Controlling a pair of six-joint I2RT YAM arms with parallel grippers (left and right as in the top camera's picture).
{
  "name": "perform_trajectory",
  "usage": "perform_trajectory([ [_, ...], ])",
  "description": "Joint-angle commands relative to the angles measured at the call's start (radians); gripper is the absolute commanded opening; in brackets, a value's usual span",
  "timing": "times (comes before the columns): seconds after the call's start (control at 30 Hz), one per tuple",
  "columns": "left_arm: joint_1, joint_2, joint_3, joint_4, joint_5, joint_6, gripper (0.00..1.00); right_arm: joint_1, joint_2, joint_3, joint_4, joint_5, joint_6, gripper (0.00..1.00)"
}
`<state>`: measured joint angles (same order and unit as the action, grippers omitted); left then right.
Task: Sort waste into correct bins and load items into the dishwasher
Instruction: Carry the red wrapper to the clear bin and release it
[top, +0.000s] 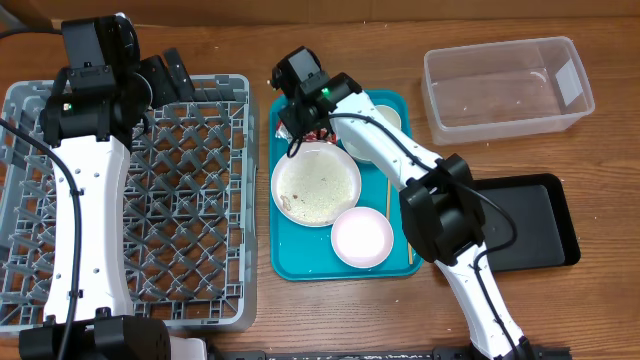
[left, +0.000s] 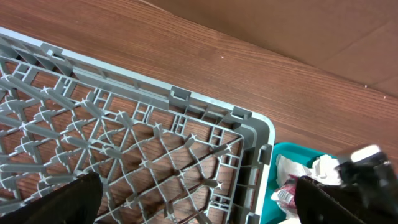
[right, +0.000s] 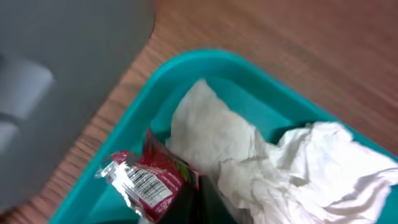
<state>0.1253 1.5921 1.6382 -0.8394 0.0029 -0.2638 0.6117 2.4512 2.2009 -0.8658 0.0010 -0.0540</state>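
— At the teal tray's (top: 300, 258) far corner: right jaws clenched between wrapper (right: 152, 177) and napkin (right: 261, 162). Grip on either: impossible to tell.
— Over the dish rack (top: 190, 230)?
— Left jaws spread wide, holding nothing. No dish loaded yet.
— Bins?
— Clear tub (top: 500, 122) and black tray (top: 530, 215), apart on the table (top: 330, 315), no waste inside.
— Remaining?
— Seemingly everything, sorting barely begun: rice scraps (top: 298, 208) on the plate (top: 352, 170), small bowl (top: 362, 240), chopsticks (top: 388, 190), a half-hidden white dish (top: 385, 119), all on the teal tray.
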Motion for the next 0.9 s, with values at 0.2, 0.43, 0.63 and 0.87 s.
perform_trajectory([
  [0.2,-0.001,-0.002,0.023,0.001,-0.006,-0.013,1.0,-0.08,-0.151,0.333,-0.139,-0.01,0.154,0.04],
  [0.43,-0.002,-0.002,0.023,0.001,-0.006,-0.013,1.0,-0.275,-0.219,0.432,-0.216,0.116,0.375,0.04],
  [0.63,-0.001,-0.002,0.023,0.001,-0.006,-0.013,1.0,-0.512,-0.216,0.388,-0.287,0.129,0.797,0.04],
  [0.87,-0.001,-0.002,0.023,0.001,-0.006,-0.013,1.0,-0.676,-0.216,0.252,-0.304,0.031,1.022,0.04],
])
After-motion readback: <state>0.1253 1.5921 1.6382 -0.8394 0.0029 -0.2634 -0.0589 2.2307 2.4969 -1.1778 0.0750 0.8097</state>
